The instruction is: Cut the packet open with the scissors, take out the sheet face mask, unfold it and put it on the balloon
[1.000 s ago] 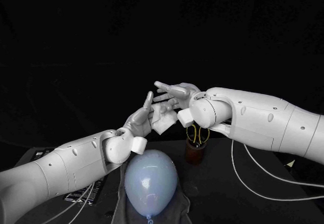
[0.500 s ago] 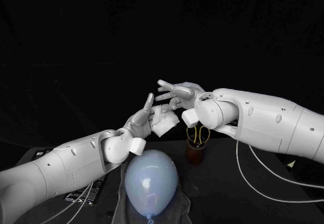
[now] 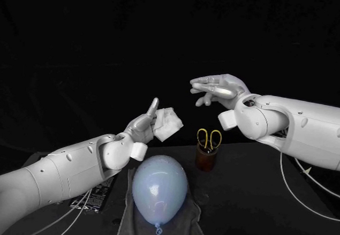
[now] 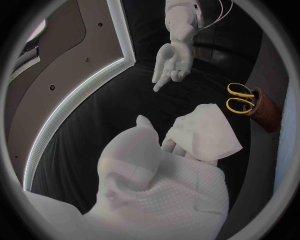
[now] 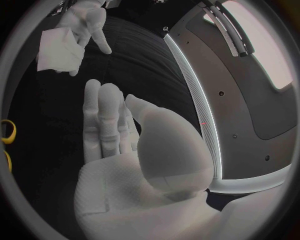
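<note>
Black backdrop closes off the room on every side, and the black tabletop (image 3: 249,219) runs under both arms. Begin at the fingers of your left hand (image 3: 144,125). They pinch a folded white sheet face mask (image 3: 168,124) by one edge, well above the tabletop, with one finger pointing up beside it. Your right hand (image 3: 217,88) hangs higher and well apart from the mask. It holds nothing, and its fingers are stretched out loosely.

Below the mask, the pale blue, egg-shaped balloon (image 3: 158,189) lies on a crumpled grey cloth (image 3: 186,228). Near it, the yellow-handled scissors (image 3: 209,138) stand in a brown cup (image 3: 205,161).

I judge the cutting and taking-out done, since the mask is out and the scissors are parked. Unfolding is the step in hand, and the mask is a compact wad. Next, bring the right fingers to a free edge, pinch a single layer and draw the hands apart gently. A sheet this thin may cling to itself or tear.
</note>
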Controlling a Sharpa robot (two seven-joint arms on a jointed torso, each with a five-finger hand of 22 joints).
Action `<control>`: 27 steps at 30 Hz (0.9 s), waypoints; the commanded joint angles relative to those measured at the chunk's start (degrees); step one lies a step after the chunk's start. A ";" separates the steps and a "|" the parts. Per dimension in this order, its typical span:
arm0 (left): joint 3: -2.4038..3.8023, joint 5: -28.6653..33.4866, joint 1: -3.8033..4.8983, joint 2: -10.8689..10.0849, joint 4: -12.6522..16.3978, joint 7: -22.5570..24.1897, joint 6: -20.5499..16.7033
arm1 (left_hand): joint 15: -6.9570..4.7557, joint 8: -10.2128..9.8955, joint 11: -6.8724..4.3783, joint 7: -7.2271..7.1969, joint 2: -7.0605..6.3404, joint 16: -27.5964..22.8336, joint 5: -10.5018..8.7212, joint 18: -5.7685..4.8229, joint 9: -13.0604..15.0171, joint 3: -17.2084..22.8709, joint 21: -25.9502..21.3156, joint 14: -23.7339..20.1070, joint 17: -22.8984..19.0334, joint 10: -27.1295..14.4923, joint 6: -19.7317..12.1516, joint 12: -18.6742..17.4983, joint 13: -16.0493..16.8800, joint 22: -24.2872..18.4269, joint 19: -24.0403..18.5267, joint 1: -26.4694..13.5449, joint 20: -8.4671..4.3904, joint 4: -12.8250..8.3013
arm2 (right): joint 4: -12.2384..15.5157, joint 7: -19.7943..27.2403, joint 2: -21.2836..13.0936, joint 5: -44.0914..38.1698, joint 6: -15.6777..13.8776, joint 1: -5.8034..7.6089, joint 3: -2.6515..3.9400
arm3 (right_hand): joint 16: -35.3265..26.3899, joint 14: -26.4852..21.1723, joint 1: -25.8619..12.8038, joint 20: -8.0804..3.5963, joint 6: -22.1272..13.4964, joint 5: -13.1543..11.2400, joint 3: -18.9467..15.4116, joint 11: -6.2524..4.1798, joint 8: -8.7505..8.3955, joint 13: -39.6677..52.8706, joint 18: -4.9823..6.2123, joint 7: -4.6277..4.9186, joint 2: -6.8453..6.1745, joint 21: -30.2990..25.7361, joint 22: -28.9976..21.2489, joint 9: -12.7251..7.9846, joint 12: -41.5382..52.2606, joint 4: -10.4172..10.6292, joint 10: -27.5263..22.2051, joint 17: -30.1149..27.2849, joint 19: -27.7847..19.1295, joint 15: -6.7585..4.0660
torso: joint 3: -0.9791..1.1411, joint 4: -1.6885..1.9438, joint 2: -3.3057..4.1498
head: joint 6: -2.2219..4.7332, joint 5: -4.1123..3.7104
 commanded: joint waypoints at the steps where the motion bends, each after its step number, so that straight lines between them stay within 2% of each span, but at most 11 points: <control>1: 0.06 1.18 0.08 -0.74 1.20 0.41 -1.10 | 0.31 -0.54 0.16 6.65 0.14 -0.30 -0.12 -0.35 -0.26 -0.01 -0.57 -0.14 -0.15 -1.80 -1.00 -0.13 -0.18 -0.09 -0.91 1.44 -0.02 -0.24 | 2.46 3.49 -1.78 -13.61 -1.39 -0.21 -0.14 | 6.41 2.78 -0.38 -0.75 1.30 1.45 0.97 -1.07 -0.14 1.55 0.47 -0.61 -1.56 2.43 1.81 -0.42 1.82 -1.38 3.06 6.16 1.24 -0.82 | 0.10 0.01 0.06 | -0.31 0.18; 2: 0.05 1.27 0.09 -1.10 1.64 0.34 -1.27 | 0.33 -0.58 0.21 6.83 0.21 -0.34 -0.10 -0.37 -0.28 0.40 -0.65 -0.11 -0.17 -2.03 -1.03 -0.11 -0.17 -0.08 -0.99 2.32 -0.02 -0.50 | 3.51 3.08 -2.58 -17.22 -1.62 -0.48 -0.20 | 14.08 4.92 -0.87 -1.19 2.10 2.14 1.48 -1.65 -0.23 3.28 0.44 -1.13 -2.29 4.13 3.13 -0.67 4.01 -2.01 5.11 14.79 1.82 -1.29 | 0.11 0.00 0.05 | -0.40 0.19; 3: 0.05 1.34 0.10 -1.40 2.01 0.26 -1.43 | 0.38 -0.69 0.27 7.06 0.22 -0.46 -0.08 -0.41 -0.34 1.51 -0.80 -0.03 -0.23 -2.57 -1.17 -0.10 -0.18 -0.06 -1.16 4.38 -0.02 -0.79 | 4.37 2.71 -3.21 -20.25 -1.82 -0.76 -0.24 | 16.75 5.57 -1.28 -1.46 2.59 2.74 1.93 -1.90 -0.28 4.43 0.42 -1.31 -2.56 5.21 3.99 -0.81 5.16 -2.26 5.22 17.42 2.13 -1.48 | 0.12 -0.02 0.02 | -0.61 0.23; 4: 0.04 1.38 0.11 -1.70 2.40 0.15 -1.63 | 0.42 -0.73 0.27 7.17 0.18 -0.50 -0.07 -0.42 -0.36 2.00 -0.86 0.03 -0.25 -2.81 -1.18 -0.10 -0.18 -0.05 -1.21 5.29 -0.02 -0.92 | 5.24 2.24 -3.81 -23.34 -2.07 -1.06 -0.27 | 23.04 6.56 -2.07 -1.75 3.23 3.09 2.56 -2.20 -0.48 7.45 0.17 -1.62 -3.22 7.88 6.34 -1.11 8.48 -2.80 5.97 24.95 2.50 -1.76 | 0.15 -0.03 0.03 | -0.72 0.29; 6: 0.03 1.45 0.12 -2.33 3.24 -0.08 -2.07 | 0.40 -0.77 0.30 7.30 0.01 -0.58 -0.02 -0.43 -0.37 3.79 -0.96 0.25 -0.30 -2.96 -1.05 -0.07 -0.17 -0.03 -1.12 8.58 -0.02 -2.12 | 7.04 1.02 -4.90 -29.69 -3.10 -1.72 -0.32 | 26.77 6.97 -2.98 -1.97 3.76 3.23 3.20 -2.42 -0.73 11.72 -0.48 -1.77 -3.59 13.16 11.15 -1.41 12.79 -3.19 5.16 29.04 3.56 -1.91 | 0.13 0.03 0.05 | -0.93 0.46; 8: 0.02 1.45 0.14 -3.03 4.19 -0.38 -2.54 | 0.34 -0.63 0.30 7.27 -0.18 -0.66 -0.06 -0.43 -0.25 6.37 -1.06 0.52 -0.34 -2.34 -0.42 0.04 -0.10 -0.01 -0.98 12.89 -0.03 -4.35 | 9.02 -0.60 -5.96 -36.90 -4.78 -2.59 -0.37 | 33.60 7.71 -4.95 -1.85 4.28 3.28 4.43 -2.33 -1.37 28.29 -1.88 -2.02 -3.95 23.43 20.73 -2.00 28.67 -3.75 1.88 38.12 5.47 -1.91 | 0.13 0.06 0.06 | -1.02 0.50; 9: 0.01 1.44 0.15 -3.32 4.58 -0.51 -2.76 | 0.26 -0.38 0.17 7.23 -0.35 -0.61 -0.07 -0.36 -0.07 7.10 -0.97 0.74 -0.32 -1.02 0.29 0.23 0.02 0.05 -0.43 14.19 -0.04 -5.17 | 9.88 -1.34 -6.37 -40.11 -5.75 -3.03 -0.38 | 33.60 7.71 -4.95 -1.85 4.28 3.28 4.43 -2.33 -1.37 28.29 -1.88 -2.02 -3.95 23.43 20.73 -2.00 28.67 -3.75 1.88 38.12 5.47 -1.91 | 0.16 0.05 0.07 | -1.09 0.52; 12: -0.01 1.38 0.19 -4.38 6.06 -0.87 -3.56 | -0.11 1.04 -0.25 6.92 -0.83 -0.48 -0.06 -0.09 0.88 9.21 -0.82 1.54 -0.26 4.81 4.36 0.86 0.38 0.12 0.75 17.52 -0.06 -7.19 | 12.71 -3.80 -7.44 -50.76 -10.20 -4.72 -0.42 | 38.10 8.50 -5.92 -1.63 4.96 2.64 5.41 -2.40 -1.36 53.49 -2.86 -1.99 -3.67 31.21 28.19 -2.12 52.18 -4.19 3.73 44.95 7.00 -1.59 | 0.12 0.06 0.08 | -1.44 0.68; 17: -0.03 0.84 0.21 -5.65 8.08 -1.21 -4.50 | -0.89 2.90 -1.35 5.84 -0.15 -0.01 -0.01 0.28 1.99 14.12 -0.73 3.11 -0.08 9.81 10.76 1.33 0.53 0.19 1.99 23.06 -0.10 -10.67 | 15.09 -6.92 -7.81 -60.63 -16.12 -6.62 -0.44 | 40.48 9.18 -6.35 -1.39 5.58 2.03 5.76 -2.14 -1.02 69.19 -3.72 -1.93 -3.45 36.37 33.12 -1.99 66.74 -4.64 8.76 49.36 8.58 -1.49 | 0.11 0.10 0.13 | -1.62 0.75; 24: -0.06 -0.19 0.27 -7.13 10.72 -1.43 -6.58 | -1.39 2.79 -2.33 4.68 -0.71 -0.63 -0.04 0.32 1.36 22.40 -1.08 3.39 -0.37 13.64 16.02 0.59 0.29 0.13 1.69 24.33 -0.08 -10.01 | 16.24 -11.47 -6.76 -69.58 -21.85 -8.49 -0.44 | 42.36 9.89 -7.01 -1.12 5.68 0.66 6.38 -1.86 -1.02 81.23 -4.79 -1.85 -3.06 42.40 38.78 -1.97 77.97 -4.84 14.29 53.44 10.83 -1.14 | 0.04 0.10 0.12 | -2.04 0.70; 27: -0.06 -0.40 0.29 -7.60 11.47 -1.32 -7.25 | -1.51 2.53 -2.60 4.21 -1.05 -0.86 -0.06 0.32 0.98 26.32 -1.08 3.54 -0.48 14.23 17.37 0.42 0.27 0.15 1.75 22.81 -0.07 -7.93 | 16.11 -13.29 -5.93 -71.94 -23.09 -9.04 -0.45 | 42.59 9.99 -7.18 -1.08 5.72 0.39 6.49 -1.83 -1.04 82.26 -4.91 -1.84 -2.96 43.04 39.40 -1.97 78.95 -4.78 14.87 54.00 11.07 -1.10 | 0.03 0.12 0.08 | -2.29 0.74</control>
